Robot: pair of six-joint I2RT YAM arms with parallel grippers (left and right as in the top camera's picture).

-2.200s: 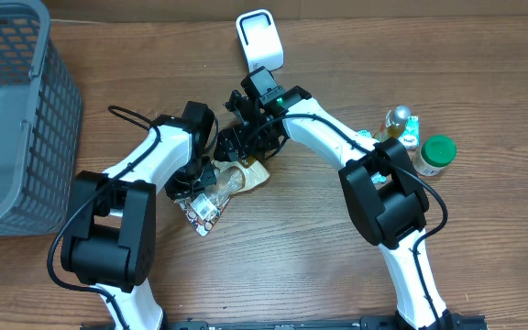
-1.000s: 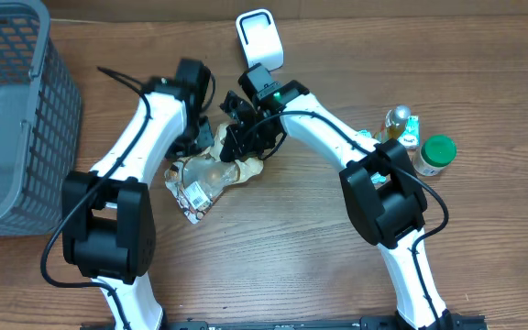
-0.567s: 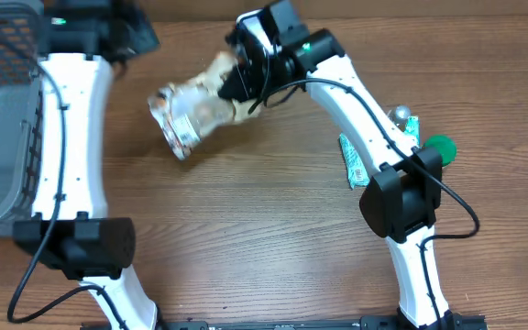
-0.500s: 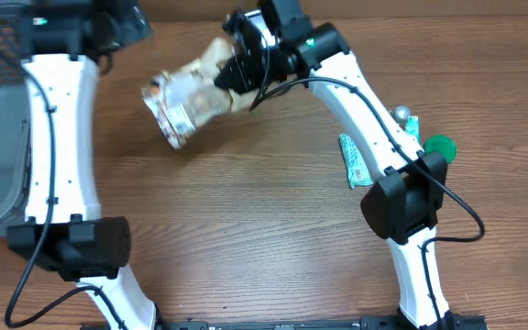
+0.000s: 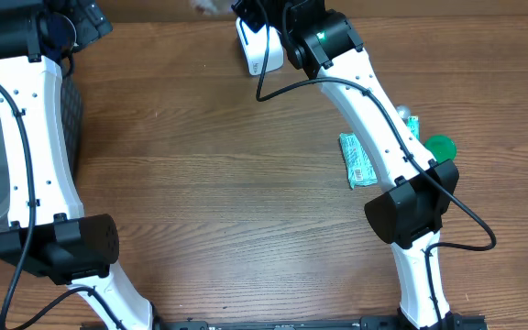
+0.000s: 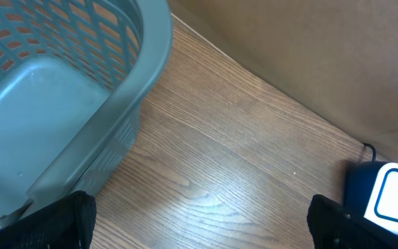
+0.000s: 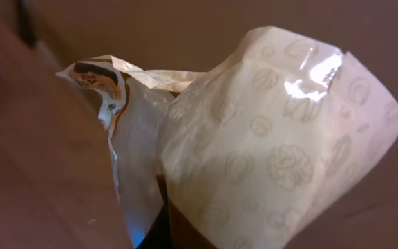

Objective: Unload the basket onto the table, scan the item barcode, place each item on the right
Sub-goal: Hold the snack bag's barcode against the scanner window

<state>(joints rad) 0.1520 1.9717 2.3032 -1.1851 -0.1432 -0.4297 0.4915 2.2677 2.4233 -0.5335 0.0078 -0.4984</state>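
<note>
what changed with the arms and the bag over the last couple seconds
The left gripper let go of the crinkly bag and swung away, open, toward the basket. The right gripper, shut on the crinkly bag, lifted it off the table and up near the scanner. The scanner, basket and green-lidded jar stayed put.

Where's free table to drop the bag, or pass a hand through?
Widest bare patch: table centre, bordered by the left arm, scanner and packet. The front strip between both arm bases is bare too. Crowded: right side around packet, bottle and jar; far left is taken by the basket.
</note>
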